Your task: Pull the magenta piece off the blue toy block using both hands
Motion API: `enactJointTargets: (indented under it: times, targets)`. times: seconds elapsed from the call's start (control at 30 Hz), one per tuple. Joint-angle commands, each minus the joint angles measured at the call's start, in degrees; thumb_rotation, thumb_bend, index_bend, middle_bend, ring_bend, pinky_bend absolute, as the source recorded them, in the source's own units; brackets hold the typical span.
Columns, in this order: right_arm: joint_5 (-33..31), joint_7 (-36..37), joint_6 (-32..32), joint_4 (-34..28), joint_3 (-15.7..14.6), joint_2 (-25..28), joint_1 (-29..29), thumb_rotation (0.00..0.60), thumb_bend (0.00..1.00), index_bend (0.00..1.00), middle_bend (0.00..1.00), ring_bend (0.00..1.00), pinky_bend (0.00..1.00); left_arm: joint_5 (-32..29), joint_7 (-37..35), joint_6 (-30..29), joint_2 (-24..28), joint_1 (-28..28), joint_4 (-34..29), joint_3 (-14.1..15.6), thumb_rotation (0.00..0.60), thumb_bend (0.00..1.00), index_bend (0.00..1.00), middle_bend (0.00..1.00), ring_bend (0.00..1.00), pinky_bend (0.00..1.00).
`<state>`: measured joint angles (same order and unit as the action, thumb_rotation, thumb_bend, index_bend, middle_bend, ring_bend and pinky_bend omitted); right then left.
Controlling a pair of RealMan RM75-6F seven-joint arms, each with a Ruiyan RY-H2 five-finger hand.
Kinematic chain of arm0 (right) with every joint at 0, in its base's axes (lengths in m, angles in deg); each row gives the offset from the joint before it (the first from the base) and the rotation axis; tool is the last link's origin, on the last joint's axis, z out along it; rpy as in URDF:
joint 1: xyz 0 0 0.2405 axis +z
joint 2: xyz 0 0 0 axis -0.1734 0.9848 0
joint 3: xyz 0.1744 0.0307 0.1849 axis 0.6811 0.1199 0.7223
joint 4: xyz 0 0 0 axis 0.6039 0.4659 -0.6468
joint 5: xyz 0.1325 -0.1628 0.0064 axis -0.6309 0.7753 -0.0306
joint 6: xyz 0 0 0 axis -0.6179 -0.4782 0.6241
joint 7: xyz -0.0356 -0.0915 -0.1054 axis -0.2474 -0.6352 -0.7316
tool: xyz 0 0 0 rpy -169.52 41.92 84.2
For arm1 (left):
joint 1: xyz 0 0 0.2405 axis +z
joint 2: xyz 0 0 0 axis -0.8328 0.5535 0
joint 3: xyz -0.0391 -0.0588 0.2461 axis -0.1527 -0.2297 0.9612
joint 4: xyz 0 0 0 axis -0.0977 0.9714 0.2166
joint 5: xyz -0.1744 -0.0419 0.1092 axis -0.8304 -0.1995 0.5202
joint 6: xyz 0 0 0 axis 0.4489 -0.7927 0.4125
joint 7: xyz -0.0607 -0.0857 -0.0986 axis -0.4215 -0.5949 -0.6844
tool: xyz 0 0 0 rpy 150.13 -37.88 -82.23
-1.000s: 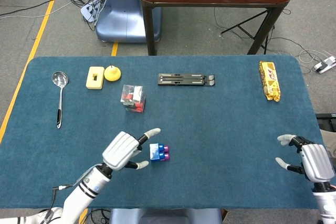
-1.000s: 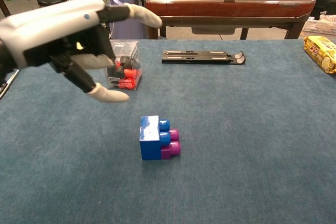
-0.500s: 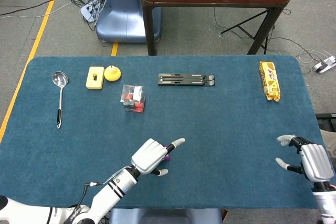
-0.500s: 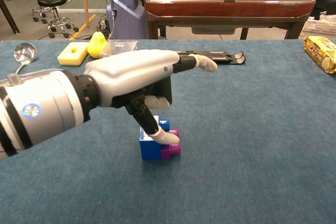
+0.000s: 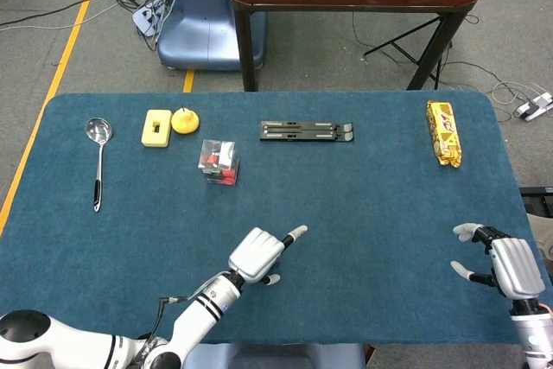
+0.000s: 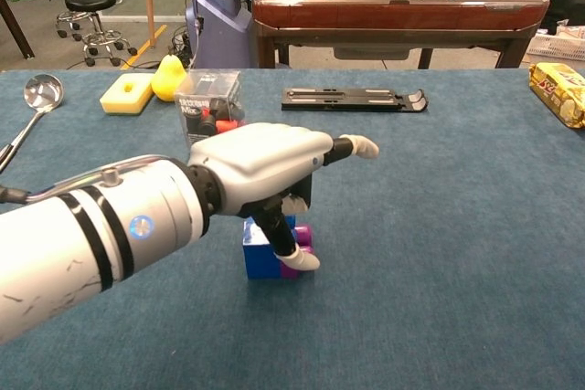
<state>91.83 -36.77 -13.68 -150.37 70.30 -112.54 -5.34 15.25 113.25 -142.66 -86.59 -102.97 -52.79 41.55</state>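
Note:
The blue toy block lies near the table's front middle with the magenta piece stuck on its right side. My left hand is right above it, one finger pointing out to the right. Its thumb reaches down and touches the front of the magenta piece. In the head view my left hand hides the block entirely. My right hand hovers near the table's front right corner, far from the block, holding nothing, fingers apart.
A clear box of red parts stands behind the block. Further back lie a black rail, a yellow sponge, a yellow toy fruit and a spoon. A snack packet lies back right.
My left hand swept right from beside the block to over it and came down, its thumb now against the magenta piece. The right hand has barely moved.

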Motion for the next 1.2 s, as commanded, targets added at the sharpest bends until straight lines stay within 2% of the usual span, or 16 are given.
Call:
enactJointTargets:
  times: [0.03,0.33,0.53,0.87,1.2]
  targets:
    - [-0.06,0.06,0.05,0.06,-0.01,-0.04,-0.01,0.600,0.06,0.41,0.48,0.45,0.61,-0.91,0.77,-0.52,-0.79,-0.59,1.39,0.48,0.600,0.00,0.08,1.00,1.00,1.00]
    - [-0.05,0.87,0.19,1.04,-0.01,-0.86,0.05,0.600,0.06,0.41,0.48,0.45,0.61,-2.72,0.48,-2.26,-1.67,-0.82,5.34,0.78,0.600,0.00,0.09,1.00,1.00,1.00]
    - [0.03,1.02,0.49,1.27,-0.02,-1.04,0.27,0.600,0.06,0.41,0.48,0.45,0.61,-2.69,0.52,-3.47,-0.75,-0.62,7.12,1.27,0.600,0.00,0.14,1.00,1.00,1.00]
    - [0.10,1.07,0.80,1.36,-0.05,-1.33,0.52,0.600,0.06,0.41,0.48,0.45,0.61,-3.11,-0.41,-3.64,2.47,0.46,6.57,3.12,0.600,0.00,0.15,1.00,1.00,1.00]
    - [0.20,0.52,0.87,0.60,-0.04,-0.96,0.68,0.600,0.06,0.41,0.48,0.45,0.61,-5.58,0.76,-0.24,5.07,-1.61,4.38,3.42,0.600,0.00,0.20,1.00,1.00,1.00]
